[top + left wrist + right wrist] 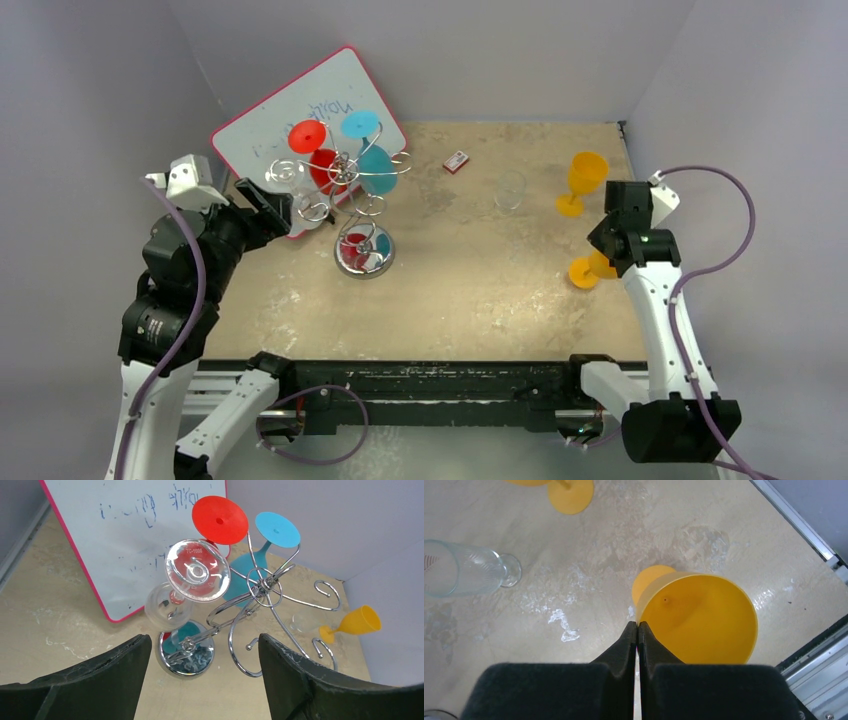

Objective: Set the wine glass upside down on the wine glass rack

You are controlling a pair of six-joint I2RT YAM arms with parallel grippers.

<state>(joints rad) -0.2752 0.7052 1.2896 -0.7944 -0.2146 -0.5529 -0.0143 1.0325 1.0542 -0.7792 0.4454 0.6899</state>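
The wine glass rack [358, 205], silver wire on a round shiny base [185, 655], stands left of the table's middle. A red glass [318, 160], a blue glass [372, 165] and a clear glass [197, 571] hang on it upside down. My left gripper [268, 205] is open just left of the rack, apart from the clear glass, with nothing between its fingers. At the right, my right gripper [637, 625] is shut on the rim of an orange wine glass [699, 617], whose foot [581, 272] shows beside it.
A pink-framed whiteboard [270, 125] leans behind the rack. A second orange glass [583, 180] and a clear glass [510, 190] stand at the back right. A small red-and-white box [456, 162] lies near the back. Grey walls close in three sides.
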